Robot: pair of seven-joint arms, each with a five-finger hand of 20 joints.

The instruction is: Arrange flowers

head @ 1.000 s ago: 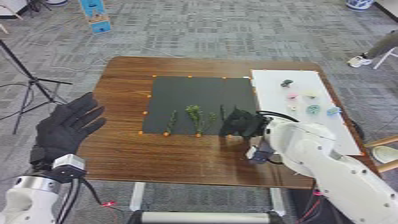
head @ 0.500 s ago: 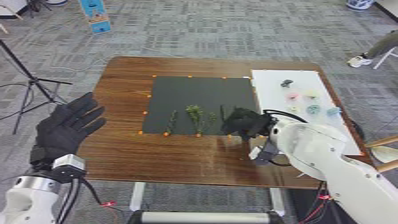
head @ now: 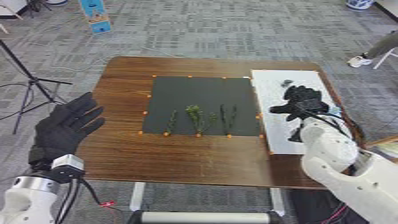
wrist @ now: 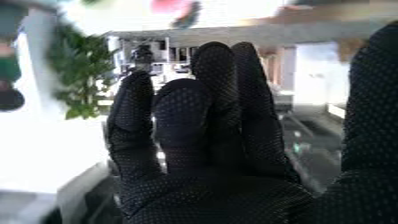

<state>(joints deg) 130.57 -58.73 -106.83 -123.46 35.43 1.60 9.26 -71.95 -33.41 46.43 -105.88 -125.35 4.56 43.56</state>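
Over the white sheet (head: 280,95) on the right, my right hand (head: 305,104) is spread open above the flower heads and hides most of them. A dark small flower (head: 287,83) lies just beyond its fingers. Green stems (head: 194,115) and thin dark stems (head: 228,117) lie side by side on the black mat (head: 202,90). My left hand (head: 67,122) is open, palm showing, off the table's left edge. In the right wrist view my right hand (wrist: 209,175) has straight fingers, holding nothing; a pink blossom (wrist: 171,5) shows blurred beyond them.
The brown table (head: 178,160) carries small orange markers around the mat. A black tripod (head: 31,75) stands on the floor at the left. Beyond the table's right side is a stool (head: 385,150).
My right hand has moved from the black mat's lower right corner over to the white sheet, and its fingers have spread. The left hand has stayed in place.
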